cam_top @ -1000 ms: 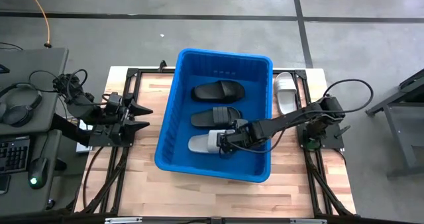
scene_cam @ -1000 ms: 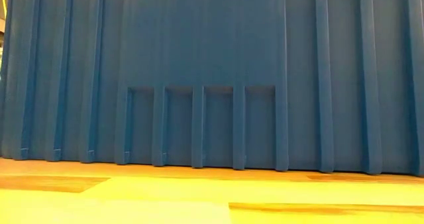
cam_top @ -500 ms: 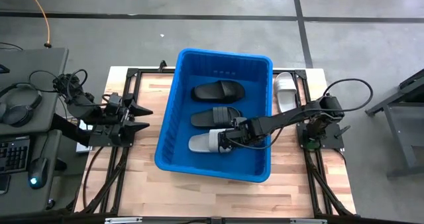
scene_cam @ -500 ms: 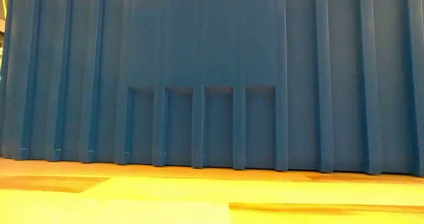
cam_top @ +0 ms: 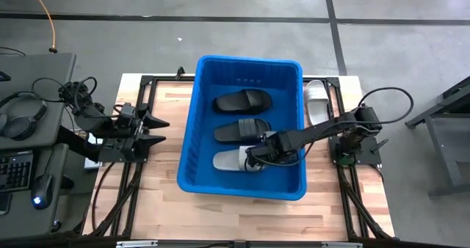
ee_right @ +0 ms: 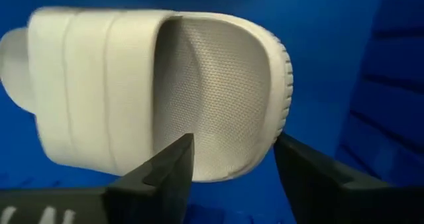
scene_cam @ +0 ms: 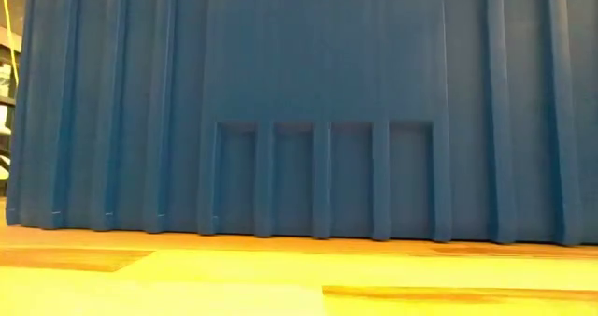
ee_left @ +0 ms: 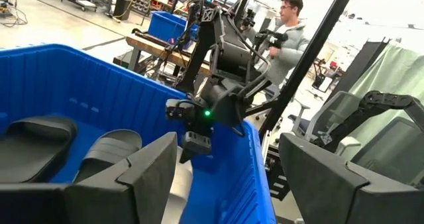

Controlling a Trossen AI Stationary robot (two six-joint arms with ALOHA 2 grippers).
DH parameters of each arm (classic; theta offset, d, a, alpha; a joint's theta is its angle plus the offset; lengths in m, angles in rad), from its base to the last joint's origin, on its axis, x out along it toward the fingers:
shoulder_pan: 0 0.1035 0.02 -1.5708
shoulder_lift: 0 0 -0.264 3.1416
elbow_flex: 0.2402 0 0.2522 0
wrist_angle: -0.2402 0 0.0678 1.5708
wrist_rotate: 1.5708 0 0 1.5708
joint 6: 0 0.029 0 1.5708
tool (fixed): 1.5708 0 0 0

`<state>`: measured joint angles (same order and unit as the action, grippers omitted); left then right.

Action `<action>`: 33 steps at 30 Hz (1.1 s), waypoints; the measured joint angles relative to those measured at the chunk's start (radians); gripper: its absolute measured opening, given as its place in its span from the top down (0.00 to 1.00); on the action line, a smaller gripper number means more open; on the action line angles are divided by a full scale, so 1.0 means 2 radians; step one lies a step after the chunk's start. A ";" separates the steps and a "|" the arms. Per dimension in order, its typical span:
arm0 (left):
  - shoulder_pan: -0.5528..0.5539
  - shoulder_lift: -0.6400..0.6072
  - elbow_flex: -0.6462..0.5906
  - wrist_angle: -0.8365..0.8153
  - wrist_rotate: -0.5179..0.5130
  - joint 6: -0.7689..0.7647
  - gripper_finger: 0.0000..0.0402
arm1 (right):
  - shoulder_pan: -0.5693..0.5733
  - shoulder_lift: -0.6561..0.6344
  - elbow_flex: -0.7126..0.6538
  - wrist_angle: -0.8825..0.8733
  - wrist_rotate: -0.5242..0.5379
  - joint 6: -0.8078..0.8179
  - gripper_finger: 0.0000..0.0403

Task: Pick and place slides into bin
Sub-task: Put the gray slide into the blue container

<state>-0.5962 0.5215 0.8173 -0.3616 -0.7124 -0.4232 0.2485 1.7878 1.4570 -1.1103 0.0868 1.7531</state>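
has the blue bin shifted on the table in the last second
Yes. In the high view the blue bin has slid slightly rightward and toward the table's near edge: its near-right corner now sits farther right and lower against the wood than before.

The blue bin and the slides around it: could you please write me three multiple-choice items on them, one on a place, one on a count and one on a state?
1. Where does the white slide outside the bin lie?
A. On the table beside the bin's right wall
B. On the floor
C. Under the left gripper

2. How many slides lie inside the bin?
A. One
B. Three
C. Five

3. How does the right gripper stand?
A. Shut on a black slide
B. Open, at the light grey slide
C. Parked off the table

Key: 1 A, the high view shows it on the wood by that wall. 2 B, two black slides and one light grey one. 3 B, the right wrist view shows its fingers apart before the slide's end.
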 joint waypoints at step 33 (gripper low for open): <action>0.000 0.000 0.000 -0.029 -0.011 0.000 0.37 | -0.022 -0.088 0.007 0.312 -0.192 -0.314 0.48</action>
<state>-0.5961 0.5217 0.8173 -0.4194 -0.7338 -0.4236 0.2041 1.6118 1.4708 -0.4855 -0.2977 1.1261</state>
